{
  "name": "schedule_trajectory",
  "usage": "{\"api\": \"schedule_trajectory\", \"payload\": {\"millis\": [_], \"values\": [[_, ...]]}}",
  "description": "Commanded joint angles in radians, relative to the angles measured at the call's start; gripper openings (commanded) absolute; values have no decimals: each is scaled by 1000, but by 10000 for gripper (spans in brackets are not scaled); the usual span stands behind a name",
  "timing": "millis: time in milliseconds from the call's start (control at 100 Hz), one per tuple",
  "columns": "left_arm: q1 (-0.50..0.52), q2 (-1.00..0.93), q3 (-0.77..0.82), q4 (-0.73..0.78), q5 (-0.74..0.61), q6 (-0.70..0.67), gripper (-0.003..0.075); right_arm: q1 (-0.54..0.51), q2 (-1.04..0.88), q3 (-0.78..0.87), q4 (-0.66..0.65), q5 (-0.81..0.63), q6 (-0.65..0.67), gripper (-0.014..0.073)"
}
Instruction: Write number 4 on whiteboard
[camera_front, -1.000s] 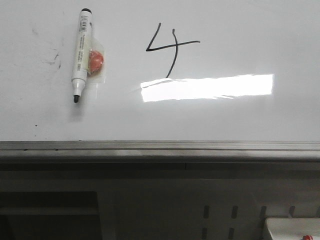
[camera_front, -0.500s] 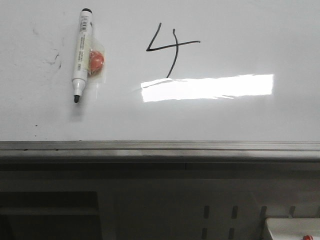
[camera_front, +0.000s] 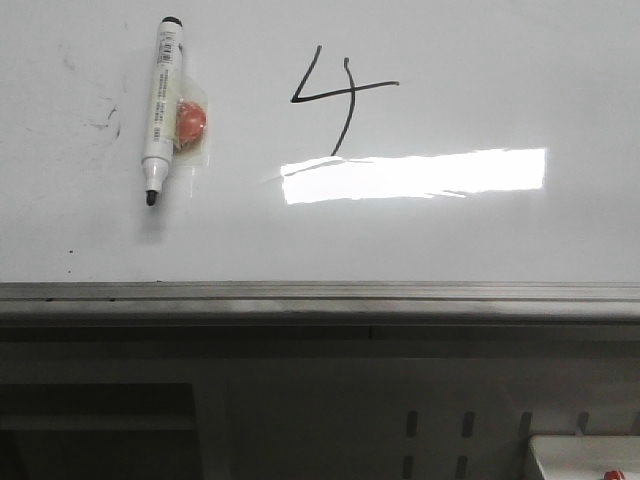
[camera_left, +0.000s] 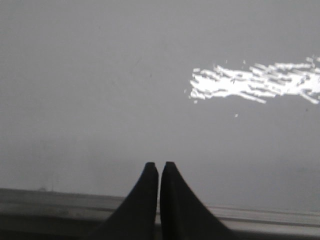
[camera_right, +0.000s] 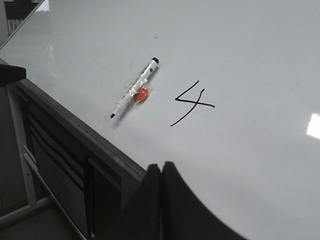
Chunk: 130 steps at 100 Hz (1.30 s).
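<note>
The whiteboard (camera_front: 480, 240) fills the front view, with a black hand-drawn number 4 (camera_front: 340, 98) above a bright light reflection (camera_front: 415, 175). A white marker (camera_front: 161, 108) with a black tip lies uncapped left of the 4, an orange lump (camera_front: 190, 121) taped to it. In the right wrist view the number 4 (camera_right: 192, 102) and marker (camera_right: 134, 88) lie beyond my right gripper (camera_right: 161, 166), which is shut and empty over the whiteboard's (camera_right: 260, 60) near edge. My left gripper (camera_left: 159, 165) is shut and empty above bare whiteboard (camera_left: 100, 90). Neither gripper shows in the front view.
Faint black smudges (camera_front: 105, 118) mark the board left of the marker. A grey metal edge strip (camera_front: 320, 298) runs along the board's near side, with a grey slotted frame (camera_front: 440, 425) below it. A white box corner (camera_front: 585, 458) sits at bottom right.
</note>
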Motion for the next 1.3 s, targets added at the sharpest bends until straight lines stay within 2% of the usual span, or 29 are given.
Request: {"api": "schedule_trajectory", "payload": {"millis": [0,180,1290], "values": [[2,-25,33,-13,-85,2,-20,-5,6,-25,-13,-75,-10,-64],[2,-25,33,-21,117,-1,-20,-5,6,-25,-13,-75,-10,-64],[2,-25,33,-24,113,-1,-20,-5,6,-25,-13,-94,-10,-64]]}}
